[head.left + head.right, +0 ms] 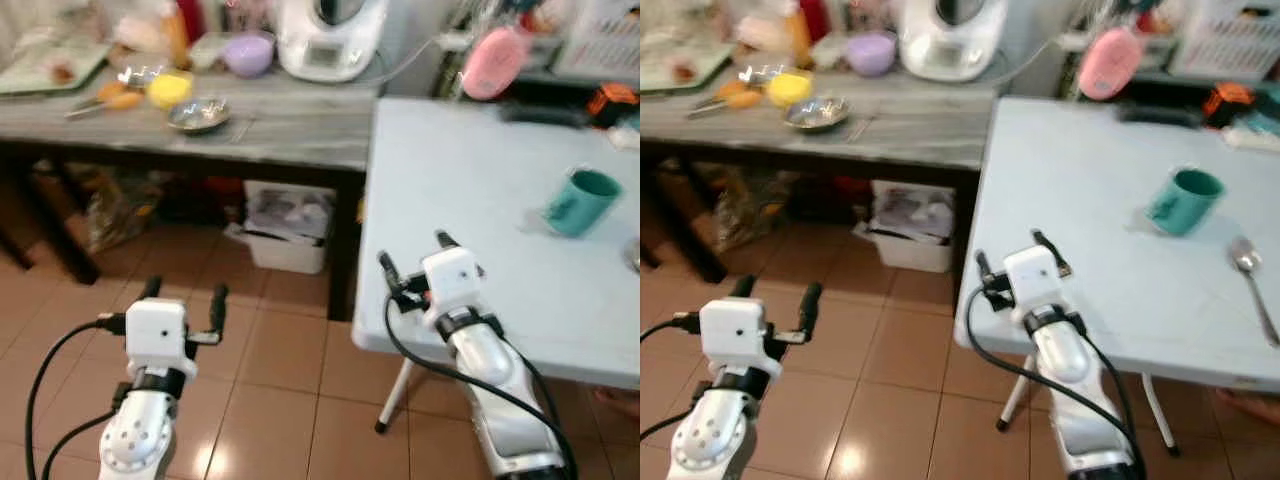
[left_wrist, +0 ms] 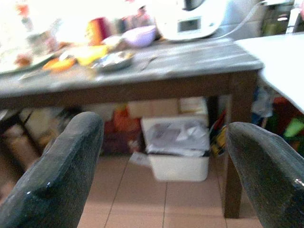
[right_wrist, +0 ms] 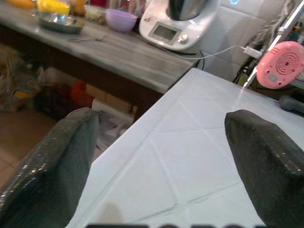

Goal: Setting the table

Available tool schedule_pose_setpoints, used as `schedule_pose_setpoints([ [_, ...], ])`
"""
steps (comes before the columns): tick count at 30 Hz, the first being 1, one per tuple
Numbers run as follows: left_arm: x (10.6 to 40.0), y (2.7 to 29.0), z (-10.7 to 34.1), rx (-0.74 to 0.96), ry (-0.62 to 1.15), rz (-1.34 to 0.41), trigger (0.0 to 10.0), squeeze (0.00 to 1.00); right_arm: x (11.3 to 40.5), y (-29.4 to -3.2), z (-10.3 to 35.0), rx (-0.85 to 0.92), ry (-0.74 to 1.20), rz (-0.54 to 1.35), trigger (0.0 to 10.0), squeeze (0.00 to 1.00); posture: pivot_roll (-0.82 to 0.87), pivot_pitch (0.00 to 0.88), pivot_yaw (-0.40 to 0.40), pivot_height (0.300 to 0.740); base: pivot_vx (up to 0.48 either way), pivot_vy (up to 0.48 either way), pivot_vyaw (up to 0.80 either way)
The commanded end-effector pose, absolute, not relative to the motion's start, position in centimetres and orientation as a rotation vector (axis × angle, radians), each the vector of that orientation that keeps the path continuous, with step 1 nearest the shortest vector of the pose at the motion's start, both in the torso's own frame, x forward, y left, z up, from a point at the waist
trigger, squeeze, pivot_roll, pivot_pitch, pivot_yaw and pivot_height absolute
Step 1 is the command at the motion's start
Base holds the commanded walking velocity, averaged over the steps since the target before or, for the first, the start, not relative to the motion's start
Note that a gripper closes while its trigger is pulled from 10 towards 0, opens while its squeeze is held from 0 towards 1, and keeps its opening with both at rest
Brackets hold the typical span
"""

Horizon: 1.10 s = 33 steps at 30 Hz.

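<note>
One teal ceramic mug [image 1: 1181, 200] stands on the pale blue folding table [image 1: 1090, 180], with a metal spoon [image 1: 1252, 270] near it. The right gripper [image 1: 1015, 258] hovers over the table's near corner, fingers spread wide and empty. The left gripper [image 1: 184, 292], equally wide, hangs above the terracotta floor tiles [image 1: 290, 350].

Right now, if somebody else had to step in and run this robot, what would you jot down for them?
Left gripper: open, empty, over the tiled floor before the wooden table.
Right gripper: open, empty, at the near left corner of the white table.
On the white table: a teal mug and a spoon beside it, toward the right.
On the wooden table: a metal bowl, a purple bowl and a yellow dish.
Done, apparently: mug and spoon placed. Probably left: fetch more tableware from the wooden table.
</note>
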State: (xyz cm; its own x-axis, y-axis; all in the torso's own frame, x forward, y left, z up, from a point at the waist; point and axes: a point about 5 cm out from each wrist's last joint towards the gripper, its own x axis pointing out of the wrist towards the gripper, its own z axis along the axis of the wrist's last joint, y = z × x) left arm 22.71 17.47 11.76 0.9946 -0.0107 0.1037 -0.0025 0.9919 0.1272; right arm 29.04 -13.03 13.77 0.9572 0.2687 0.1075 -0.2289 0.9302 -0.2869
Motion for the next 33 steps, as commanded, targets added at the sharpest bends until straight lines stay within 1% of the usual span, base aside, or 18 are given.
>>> schedule_pose_setpoints([
  [1,22.8,16.8,12.1,0.117,-0.12,-0.027,10.0,0.0,29.0,-13.9,13.9,-0.291,-0.146,0.229,10.0,0.0,-0.09,0.089,0.035,0.74,0.352,0.0,-0.8],
  [3,22.8,16.8,12.1,0.114,-0.117,-0.027,10.0,0.0,29.1,-13.8,13.9,-0.29,-0.146,0.232,10.0,0.0,-0.09,0.091,0.035,0.74,0.343,0.0,-0.58],
  [9,22.6,16.9,11.8,0.118,-0.101,-0.018,10.0,0.0,29.1,-13.7,13.9,-0.293,-0.145,0.24,10.0,0.0,-0.09,0.097,0.03,0.74,0.302,0.0,0.0],
  [21,22.5,17.0,11.5,0.11,-0.073,0.031,10.0,0.0,29.5,-12.8,14.1,-0.304,-0.156,0.272,10.0,0.0,-0.07,0.1,0.018,0.74,0.0,0.0,0.0],
  [30,22.4,17.0,11.7,0.115,-0.076,0.026,10.0,0.0,29.8,-12.5,14.1,-0.306,-0.16,0.28,10.0,0.0,-0.07,0.096,0.021,0.74,0.0,0.0,0.0],
  [33,22.5,17.0,11.7,0.116,-0.074,0.021,10.0,0.0,29.8,-12.4,14.1,-0.305,-0.162,0.279,10.0,0.0,-0.06,0.094,0.026,0.74,0.0,-0.277,0.0],
])
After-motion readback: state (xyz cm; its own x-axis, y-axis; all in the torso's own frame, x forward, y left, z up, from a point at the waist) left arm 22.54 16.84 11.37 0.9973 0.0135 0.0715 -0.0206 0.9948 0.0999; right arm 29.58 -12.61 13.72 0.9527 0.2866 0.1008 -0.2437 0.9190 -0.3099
